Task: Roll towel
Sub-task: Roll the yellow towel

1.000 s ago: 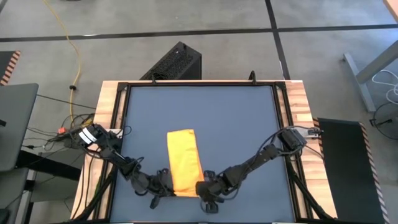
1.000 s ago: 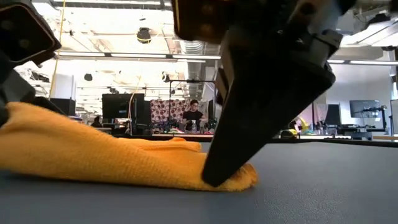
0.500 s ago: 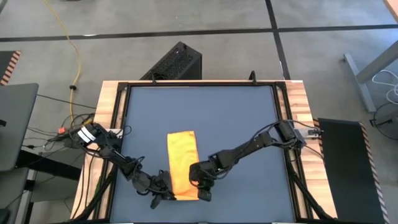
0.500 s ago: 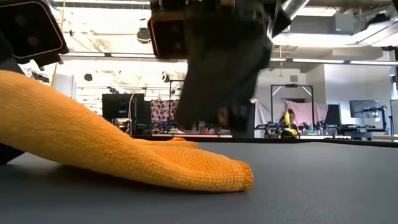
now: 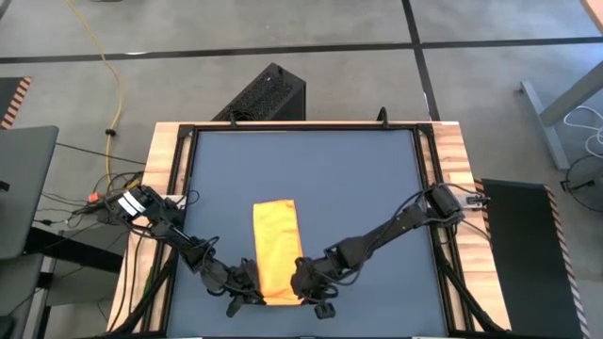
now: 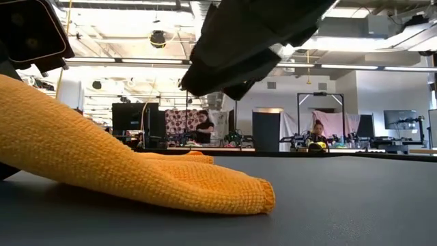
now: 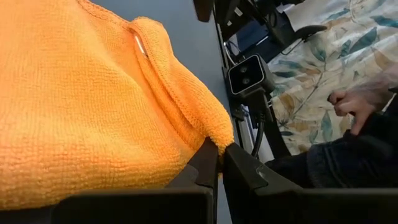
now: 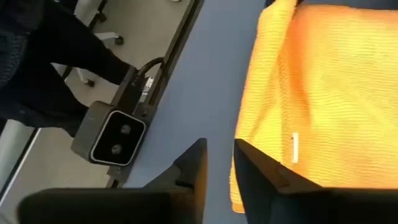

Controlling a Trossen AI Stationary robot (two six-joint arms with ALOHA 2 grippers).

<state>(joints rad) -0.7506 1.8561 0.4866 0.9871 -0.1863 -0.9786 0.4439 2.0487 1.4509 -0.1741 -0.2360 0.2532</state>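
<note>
The yellow-orange towel (image 5: pixel 276 247) lies as a narrow folded strip on the dark table top, running from near to far. It also shows in the low view (image 6: pixel 136 171), the left wrist view (image 7: pixel 93 112) and the right wrist view (image 8: pixel 323 93). My left gripper (image 5: pixel 252 290) is at its near left corner, shut on it (image 7: pixel 220 158). My right gripper (image 5: pixel 309 290) is open and hovers above the near right corner (image 6: pixel 266 195), touching nothing (image 8: pixel 221 165). My left gripper pinches the towel's near left corner (image 7: pixel 219 135) between its two fingers, at a folded, hemmed edge. The fingers come in low from the table's near left side. That corner is raised off the table, and the rest of the towel slopes down and lies flat.
The low camera (image 7: pixel 249 73) stands at the table's near edge, also in the right wrist view (image 8: pixel 115 140). A person's hand (image 7: pixel 351 106) shows beyond the near edge. The far half of the table (image 5: pixel 301 169) lies behind the towel.
My right gripper has let go of the towel's near right corner, where its fingers stood a second ago, and has gone up clear of it. My left gripper has raised the near left part of the towel higher; the near right corner stays on the table.
</note>
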